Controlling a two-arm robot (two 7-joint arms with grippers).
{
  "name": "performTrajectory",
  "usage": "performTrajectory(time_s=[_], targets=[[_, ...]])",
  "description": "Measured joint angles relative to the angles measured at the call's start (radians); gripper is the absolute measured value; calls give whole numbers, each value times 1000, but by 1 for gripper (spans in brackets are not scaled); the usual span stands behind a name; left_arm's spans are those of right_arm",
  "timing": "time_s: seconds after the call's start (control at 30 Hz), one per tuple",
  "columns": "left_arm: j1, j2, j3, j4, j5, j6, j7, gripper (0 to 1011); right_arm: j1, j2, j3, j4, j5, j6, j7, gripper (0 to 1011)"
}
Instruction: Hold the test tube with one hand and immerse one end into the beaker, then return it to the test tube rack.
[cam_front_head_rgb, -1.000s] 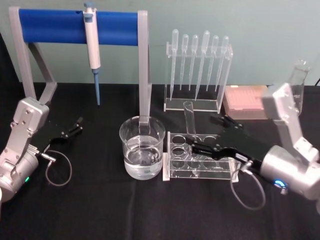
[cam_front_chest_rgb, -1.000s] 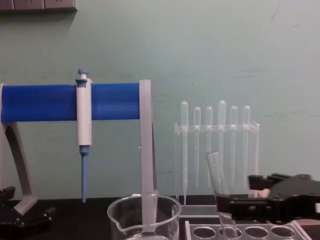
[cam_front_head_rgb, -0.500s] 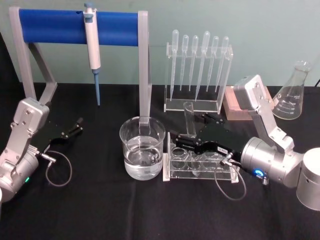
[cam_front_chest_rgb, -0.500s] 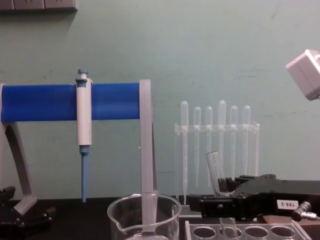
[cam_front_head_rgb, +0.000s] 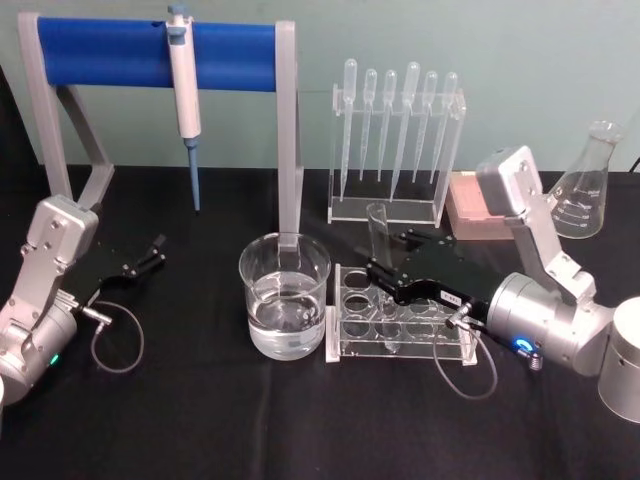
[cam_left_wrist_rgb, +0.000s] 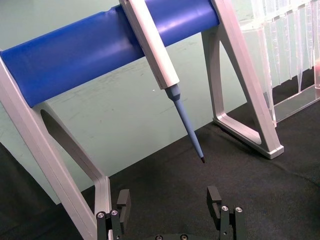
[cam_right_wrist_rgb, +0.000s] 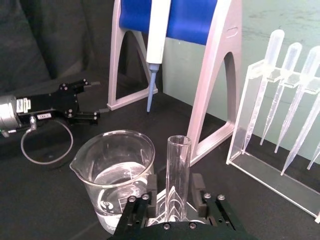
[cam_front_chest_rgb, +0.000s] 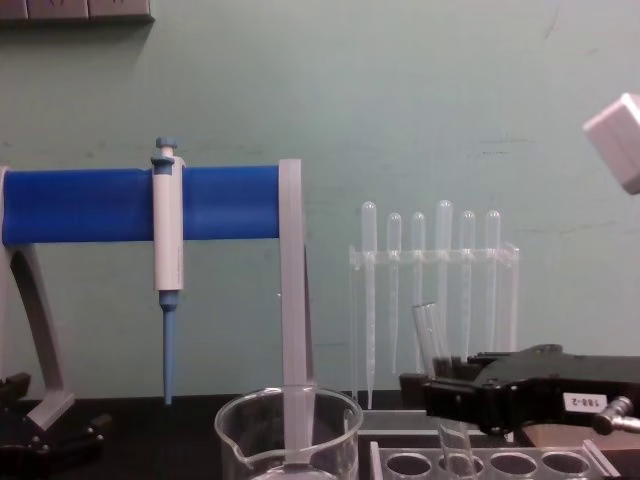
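Note:
The test tube (cam_front_head_rgb: 379, 236) stands upright in a back hole of the clear tube rack (cam_front_head_rgb: 400, 345), just right of the beaker (cam_front_head_rgb: 284, 300), which holds water. My right gripper (cam_front_head_rgb: 381, 266) reaches in from the right at the tube's upper half. In the right wrist view the test tube (cam_right_wrist_rgb: 178, 180) rises between the two fingers with a small gap on one side, so the gripper (cam_right_wrist_rgb: 175, 192) is open around it. In the chest view the gripper (cam_front_chest_rgb: 432, 392) sits level with the test tube (cam_front_chest_rgb: 430, 340). My left gripper (cam_front_head_rgb: 150, 252) rests open at the far left.
A blue-barred stand (cam_front_head_rgb: 155, 52) holding a pipettor (cam_front_head_rgb: 183, 85) rises behind the beaker. A rack of plastic pipettes (cam_front_head_rgb: 395, 140) stands behind the tube rack. A pink box (cam_front_head_rgb: 478, 205) and a conical flask (cam_front_head_rgb: 585, 190) sit at the back right.
My right arm came in from the right and up to the tube. Its fingertips, which had reached past the tube, now sit either side of it. The tube and left arm stayed put.

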Motion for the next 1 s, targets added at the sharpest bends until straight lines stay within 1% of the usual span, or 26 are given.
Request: performTrajectory(time_s=[0.03,0.07,0.13,0.2,0.27,0.53,0.67,0.8,1.0], targets=[[0,0,0,0,0,0,0,1000,-4,0,4,-3,4,0,0,449],[0,0,0,0,0,0,0,1000,-7,0,8,-7,7,-1,0,393],[0,0,0,0,0,0,0,1000,-17,0,17,-19,17,-2,0,345],[0,0,0,0,0,0,0,1000,-29,1,28,-35,27,-7,-1,266],[0,0,0,0,0,0,0,1000,-43,2,42,-54,37,-14,-6,226],[0,0,0,0,0,0,0,1000,-93,4,90,-133,68,-48,-42,221],[0,0,0,0,0,0,0,1000,-105,8,113,-178,77,-59,-57,221],[0,0,0,0,0,0,0,1000,-104,13,123,-208,78,-58,-64,221],[0,0,0,0,0,0,0,1000,-97,15,124,-221,77,-49,-68,221]])
